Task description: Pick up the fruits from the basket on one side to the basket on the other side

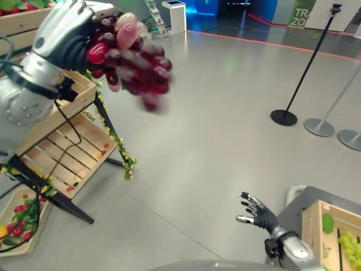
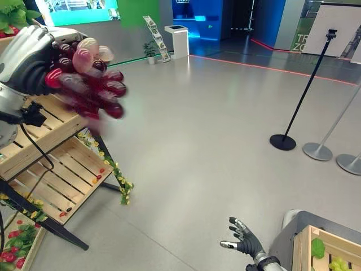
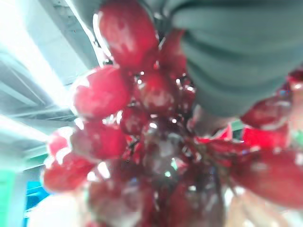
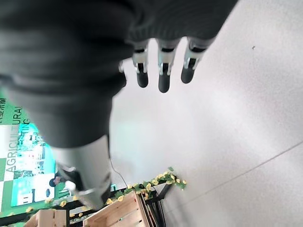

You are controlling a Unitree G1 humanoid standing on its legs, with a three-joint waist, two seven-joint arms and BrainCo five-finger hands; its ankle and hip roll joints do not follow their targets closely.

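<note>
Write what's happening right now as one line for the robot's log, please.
left hand: shut on red grapes, held high beside wooden stand | right hand: open, idle, low near wooden crate with green grapes

a smooth grey floor [image 1: 225, 113] runs back to blue-lit walls, with a red line [image 1: 271, 42] across it. black and silver barrier posts [image 1: 307, 70] stand on round bases at the right. a white pedestal [image 2: 180, 39] and leaflet rack [image 2: 155, 36] stand far back by a green-lit screen [image 2: 84, 11].
</note>
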